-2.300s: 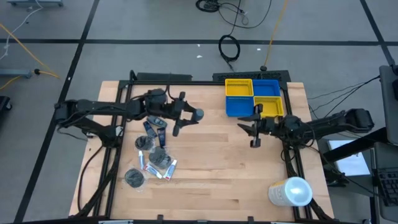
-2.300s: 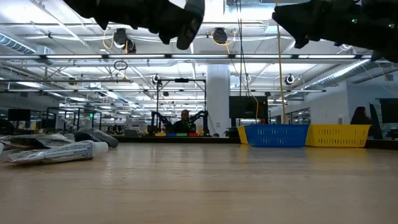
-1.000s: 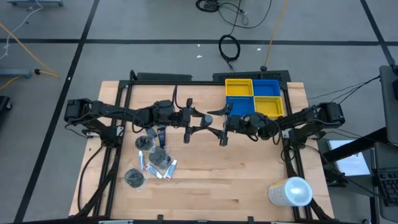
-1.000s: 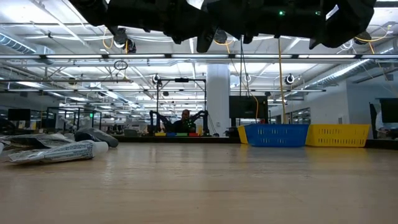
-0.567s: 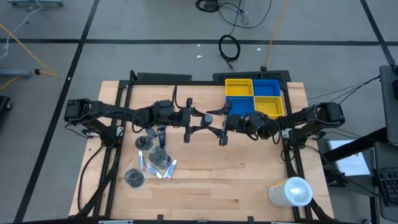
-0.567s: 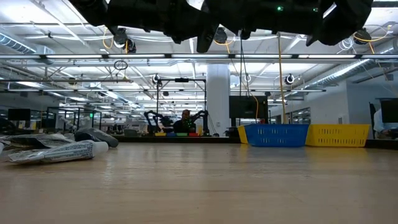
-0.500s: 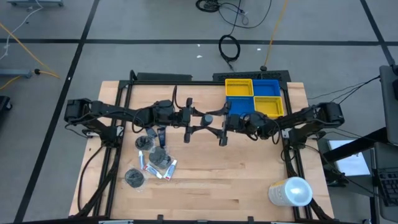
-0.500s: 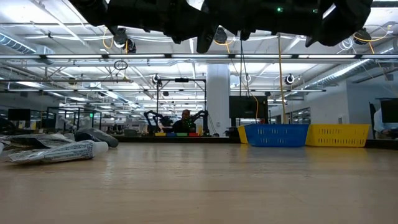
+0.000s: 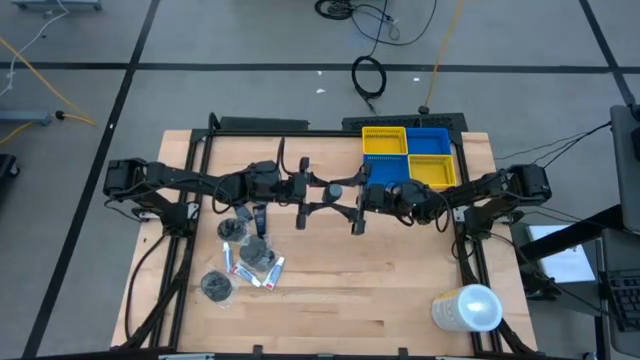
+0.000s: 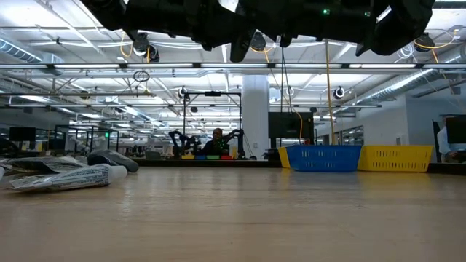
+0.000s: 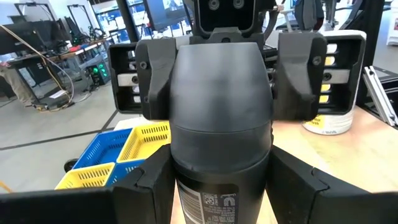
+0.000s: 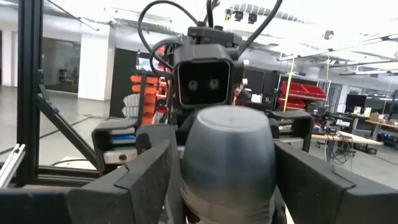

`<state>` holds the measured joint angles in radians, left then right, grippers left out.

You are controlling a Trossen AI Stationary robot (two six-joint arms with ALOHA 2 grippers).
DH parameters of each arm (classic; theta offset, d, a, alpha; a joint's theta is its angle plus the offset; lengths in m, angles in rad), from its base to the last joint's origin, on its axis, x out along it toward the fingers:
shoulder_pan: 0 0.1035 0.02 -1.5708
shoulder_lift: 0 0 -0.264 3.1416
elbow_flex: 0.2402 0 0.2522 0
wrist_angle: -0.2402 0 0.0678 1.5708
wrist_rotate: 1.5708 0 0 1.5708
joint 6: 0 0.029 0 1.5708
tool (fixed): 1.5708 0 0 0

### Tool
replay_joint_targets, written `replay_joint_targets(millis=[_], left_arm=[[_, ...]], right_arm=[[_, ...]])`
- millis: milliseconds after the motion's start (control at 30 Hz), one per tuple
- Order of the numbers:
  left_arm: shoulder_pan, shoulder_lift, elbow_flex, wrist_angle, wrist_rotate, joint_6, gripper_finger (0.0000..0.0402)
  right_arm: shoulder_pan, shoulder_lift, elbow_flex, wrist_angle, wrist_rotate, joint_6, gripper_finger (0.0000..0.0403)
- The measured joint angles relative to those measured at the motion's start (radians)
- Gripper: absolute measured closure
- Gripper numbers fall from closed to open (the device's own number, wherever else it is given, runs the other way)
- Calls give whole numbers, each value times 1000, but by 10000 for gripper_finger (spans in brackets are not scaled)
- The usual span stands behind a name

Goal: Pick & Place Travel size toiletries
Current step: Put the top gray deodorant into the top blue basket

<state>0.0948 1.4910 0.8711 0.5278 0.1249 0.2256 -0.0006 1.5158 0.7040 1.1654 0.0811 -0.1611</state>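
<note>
Toiletries' dark grey bottle hung above table centre, clamped by the left gripper from nine o'clock; the right gripper, fingers spread, flanked it from three o'clock.

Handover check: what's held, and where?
Dark grey mini bottle: left gripper clamps its labelled end; right gripper sits at the rounded end, grip unclear.

right tool moved in from the bins to meet left tool, dark bottle now between both
</note>
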Motion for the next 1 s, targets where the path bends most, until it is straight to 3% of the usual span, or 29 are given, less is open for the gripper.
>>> replay_joint_targets(millis=[200, 733, 1000], left_arm=[[0, 0, 0, 0, 1, -1, 213], [1, 0, 0, -1, -14, -24, 212], [1, -1, 0, 2, -148, -109, 22]], right_arm=[[0, 0, 0, 1, 4, 3, 206], [-19, 0, 0, -2, -8, 24, 206], [-32, 0, 0, -11, -3, 25, 206]])
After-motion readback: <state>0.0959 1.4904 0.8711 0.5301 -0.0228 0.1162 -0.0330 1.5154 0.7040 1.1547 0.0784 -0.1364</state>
